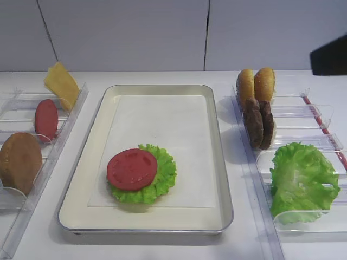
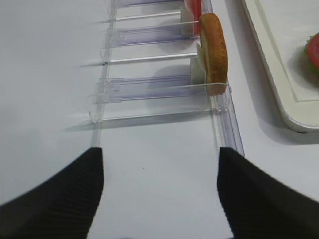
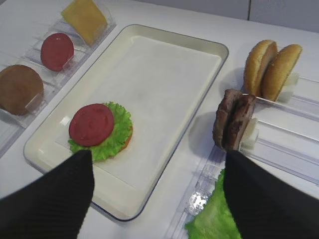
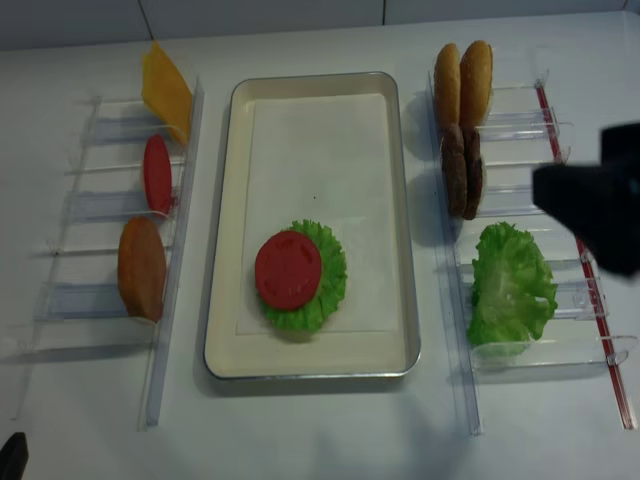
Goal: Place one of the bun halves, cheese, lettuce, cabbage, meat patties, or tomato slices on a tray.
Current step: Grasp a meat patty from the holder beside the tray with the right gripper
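Observation:
The cream tray (image 1: 162, 89) holds a stack: a tomato slice (image 1: 132, 169) on a frilly lettuce leaf (image 1: 166, 176), with a bun edge (image 3: 129, 141) showing beneath. The right rack carries two bun halves (image 1: 256, 84), two meat patties (image 1: 258, 123) and a big lettuce leaf (image 1: 301, 181). On the left rack stand cheese (image 1: 61, 84), a tomato slice (image 1: 46, 119) and a bun half (image 1: 20, 161). My right gripper (image 3: 158, 194) is open and empty, high above the right rack. My left gripper (image 2: 159, 194) is open over bare table near the left rack.
Clear plastic slotted racks (image 4: 520, 130) (image 4: 100, 210) flank the tray on both sides. The right arm shows as a dark blur (image 4: 595, 200) over the right rack. White paper liner (image 1: 162, 130) covers the tray floor, bare behind the stack.

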Robot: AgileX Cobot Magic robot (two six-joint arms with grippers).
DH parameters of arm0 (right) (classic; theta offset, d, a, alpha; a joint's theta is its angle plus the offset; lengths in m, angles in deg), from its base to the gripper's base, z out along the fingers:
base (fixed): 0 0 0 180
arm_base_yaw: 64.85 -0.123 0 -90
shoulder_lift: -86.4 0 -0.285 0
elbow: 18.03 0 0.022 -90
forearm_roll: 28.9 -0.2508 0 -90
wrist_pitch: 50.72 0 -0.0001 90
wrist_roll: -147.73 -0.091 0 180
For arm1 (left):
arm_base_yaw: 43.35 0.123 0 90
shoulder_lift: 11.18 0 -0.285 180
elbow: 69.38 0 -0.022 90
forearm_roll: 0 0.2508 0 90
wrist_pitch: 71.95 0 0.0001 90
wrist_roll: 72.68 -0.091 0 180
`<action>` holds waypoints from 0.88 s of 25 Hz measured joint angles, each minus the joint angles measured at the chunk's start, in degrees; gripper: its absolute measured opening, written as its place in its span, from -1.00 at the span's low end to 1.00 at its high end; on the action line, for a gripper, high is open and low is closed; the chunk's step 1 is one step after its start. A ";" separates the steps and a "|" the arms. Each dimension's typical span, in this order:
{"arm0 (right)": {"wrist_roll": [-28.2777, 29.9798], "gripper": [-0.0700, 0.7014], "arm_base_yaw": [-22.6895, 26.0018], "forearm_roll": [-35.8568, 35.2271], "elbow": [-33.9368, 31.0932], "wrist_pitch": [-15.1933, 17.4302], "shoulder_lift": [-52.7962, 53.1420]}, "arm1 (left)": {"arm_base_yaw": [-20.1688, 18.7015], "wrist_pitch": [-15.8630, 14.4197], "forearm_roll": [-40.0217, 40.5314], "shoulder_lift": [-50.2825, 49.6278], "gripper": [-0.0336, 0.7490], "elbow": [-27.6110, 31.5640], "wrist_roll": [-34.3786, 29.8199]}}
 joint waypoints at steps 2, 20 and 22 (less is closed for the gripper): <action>0.87 0.61 0.00 -0.94 3.43 0.61 -6.35 | 0.00 0.00 0.00 0.00 0.26 0.00 0.00; -19.49 0.61 -13.56 20.38 23.82 1.41 -39.39 | 0.00 0.00 0.10 0.00 0.26 0.00 0.00; -22.16 0.59 -14.60 22.01 24.64 0.53 -41.61 | 0.00 0.00 0.10 0.00 0.26 0.00 0.00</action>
